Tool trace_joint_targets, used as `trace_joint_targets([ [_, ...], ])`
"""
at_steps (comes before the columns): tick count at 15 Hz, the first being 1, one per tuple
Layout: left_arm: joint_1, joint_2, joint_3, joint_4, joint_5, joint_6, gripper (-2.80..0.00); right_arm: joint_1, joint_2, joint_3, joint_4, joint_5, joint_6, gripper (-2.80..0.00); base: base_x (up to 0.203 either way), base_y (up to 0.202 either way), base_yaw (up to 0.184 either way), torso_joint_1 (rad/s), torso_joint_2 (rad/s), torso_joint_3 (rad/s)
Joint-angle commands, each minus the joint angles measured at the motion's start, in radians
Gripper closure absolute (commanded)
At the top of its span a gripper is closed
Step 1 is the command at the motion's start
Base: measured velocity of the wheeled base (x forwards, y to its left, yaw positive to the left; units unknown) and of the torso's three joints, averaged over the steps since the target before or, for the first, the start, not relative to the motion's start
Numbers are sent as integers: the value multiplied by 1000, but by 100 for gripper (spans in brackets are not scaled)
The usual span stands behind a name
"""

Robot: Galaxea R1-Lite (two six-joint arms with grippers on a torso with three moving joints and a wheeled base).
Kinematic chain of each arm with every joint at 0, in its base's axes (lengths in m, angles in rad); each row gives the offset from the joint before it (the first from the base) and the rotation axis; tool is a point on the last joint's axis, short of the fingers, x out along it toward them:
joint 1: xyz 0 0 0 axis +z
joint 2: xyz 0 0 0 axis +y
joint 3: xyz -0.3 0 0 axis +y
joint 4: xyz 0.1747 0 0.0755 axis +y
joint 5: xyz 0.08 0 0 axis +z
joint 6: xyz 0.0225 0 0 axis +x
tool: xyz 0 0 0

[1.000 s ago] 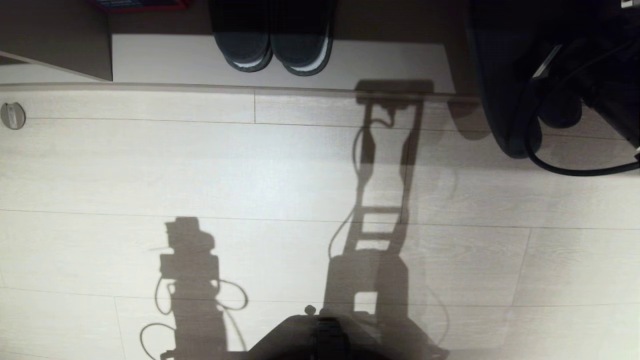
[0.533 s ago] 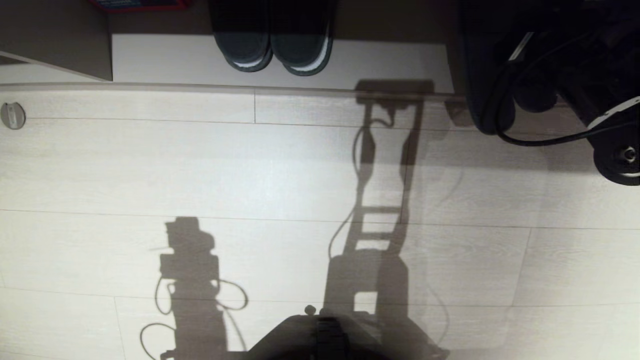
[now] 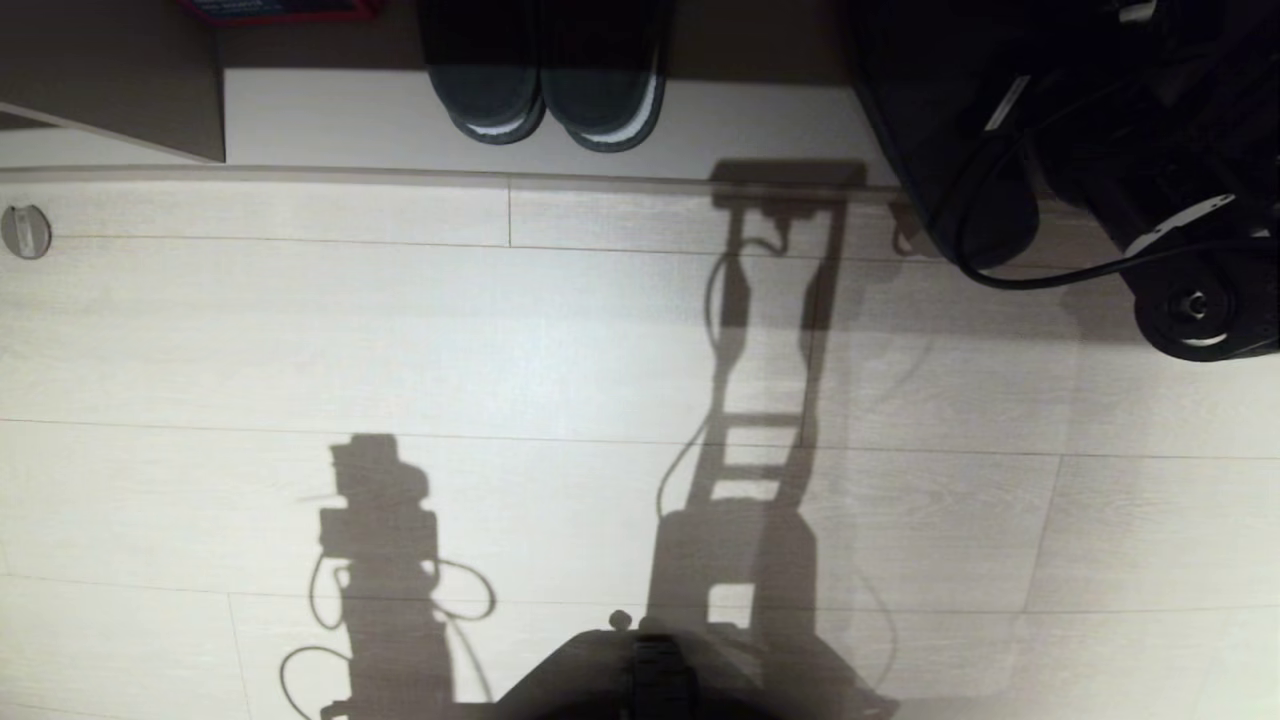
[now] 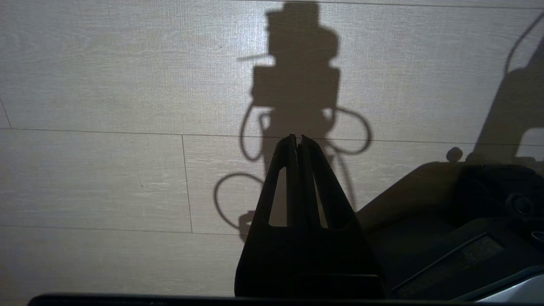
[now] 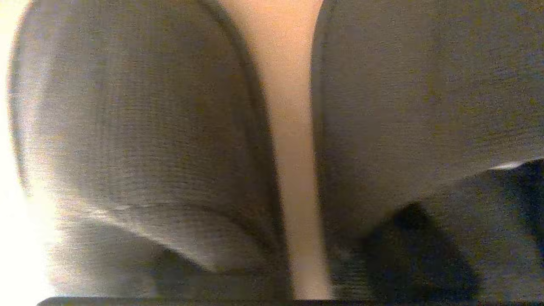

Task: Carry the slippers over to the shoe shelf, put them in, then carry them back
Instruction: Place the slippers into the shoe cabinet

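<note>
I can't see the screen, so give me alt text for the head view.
The right arm reaches into the shoe shelf at upper right, carrying a dark slipper. A closed-toe pair already sits inside, and robot shadows cross the pale floor.

right arm (image 3: 1150, 150): reaches to far right of scene, dark links and looped cable showing, wrist low | right claw: hidden from head view, finger state not readable | left claw (image 4: 297, 142): fingertips pressed together, holding nothing, pointing down over floor, near left | left arm: parked
</note>
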Motion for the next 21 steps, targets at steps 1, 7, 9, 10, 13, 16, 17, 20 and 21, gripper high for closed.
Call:
trace_joint_targets([
  [1,0,-2,0,-1,0,1,0,1,3,3,-2,-2,-1,-280,0,0,0,0,0,0],
  [7,1,0,0,1,0,-1,0,2,-27,32,-6,-21,-3,-280,0,0,0,0,0,0],
  [9,2,0,0,1,0,-1,0,7,-71,83,-8,-24,-6,-280,0,0,0,0,0,0],
  [10,0,-2,0,1,0,-1,0,17,-85,101,-8,-26,-7,-280,0,0,0,0,0,0],
  [13,2,-2,0,1,0,-1,0,21,-110,137,-7,-28,-7,-280,0,0,0,0,0,0],
  [16,1,-1,0,1,0,0,0,21,-130,163,-8,-32,-8,-280,0,0,0,0,0,0],
  [17,2,-1,0,1,0,1,0,21,-137,178,-8,-32,-9,-280,0,0,0,0,0,0],
  [20,2,-2,0,1,0,1,0,21,-148,204,-7,-37,-10,-280,0,0,0,0,0,0],
  [21,2,-2,0,-1,0,1,0,21,-150,239,-7,-52,-16,-280,0,0,0,0,0,0],
])
